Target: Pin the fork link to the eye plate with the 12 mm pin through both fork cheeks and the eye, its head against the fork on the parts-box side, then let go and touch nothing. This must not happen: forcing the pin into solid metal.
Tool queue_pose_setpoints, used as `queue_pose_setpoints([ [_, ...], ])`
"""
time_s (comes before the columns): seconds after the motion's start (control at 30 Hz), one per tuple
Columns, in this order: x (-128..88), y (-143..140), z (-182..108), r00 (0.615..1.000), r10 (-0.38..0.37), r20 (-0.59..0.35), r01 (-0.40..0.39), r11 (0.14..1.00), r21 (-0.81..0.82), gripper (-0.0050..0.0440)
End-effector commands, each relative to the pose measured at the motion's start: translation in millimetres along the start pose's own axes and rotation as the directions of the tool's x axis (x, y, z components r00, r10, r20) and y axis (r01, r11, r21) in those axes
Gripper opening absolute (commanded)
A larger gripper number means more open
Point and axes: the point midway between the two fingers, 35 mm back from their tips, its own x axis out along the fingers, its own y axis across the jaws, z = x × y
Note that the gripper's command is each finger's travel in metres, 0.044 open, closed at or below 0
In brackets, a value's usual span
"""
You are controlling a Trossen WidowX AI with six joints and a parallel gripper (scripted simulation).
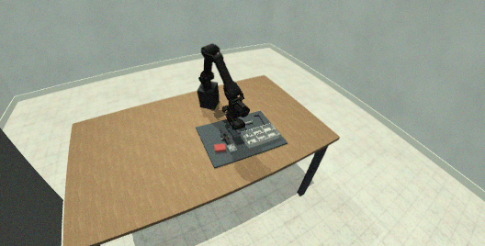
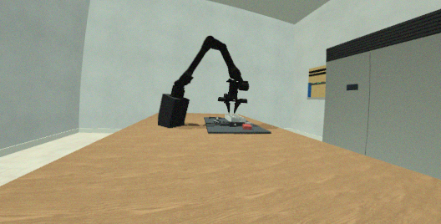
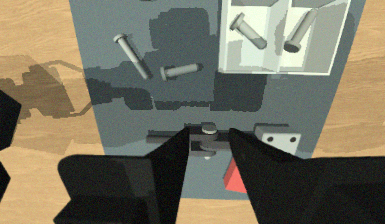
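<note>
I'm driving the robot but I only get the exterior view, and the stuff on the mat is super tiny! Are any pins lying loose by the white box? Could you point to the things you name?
Observer: Yep. In the wrist view, a longer headed pin (image 3: 134, 58) and a shorter headed pin (image 3: 181, 71) lie on the mat (image 1: 210, 155) (image 2: 238, 131) (image 3: 124, 137), beside the parts box (image 1: 265, 141) (image 2: 235, 119) (image 3: 278, 73).
Operator: Ooh! Is there one in the fork too?
Observer: A round pin head (image 3: 209, 129) shows at the fork joint (image 1: 225, 138) (image 3: 200, 154), on its parts-box side. I can't tell if it's pushed all the way in.

tool (image 2: 232, 109): fingers parted | above grey mat (image 2: 238, 131) | red block (image 2: 247, 126) on mat
</note>
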Motion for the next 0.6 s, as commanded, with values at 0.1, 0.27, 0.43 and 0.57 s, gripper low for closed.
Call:
queue_pose_setpoints([
  [0.1, -6.9, -0.4, -0.3, 1.000, -0.005, -0.001, 0.005, 1.000, 0.004, 0.0336],
  [0.27, -6.9, -0.4, -0.3, 1.000, -0.005, -0.001, 0.005, 1.000, 0.004, 0.0440],
  [0.43, -6.9, -0.4, -0.3, 1.000, -0.005, -0.001, 0.005, 1.000, 0.004, 0.0440],
  [0.57, -6.9, -0.4, -0.3, 1.000, -0.005, -0.001, 0.005, 1.000, 0.004, 0.0440],
])
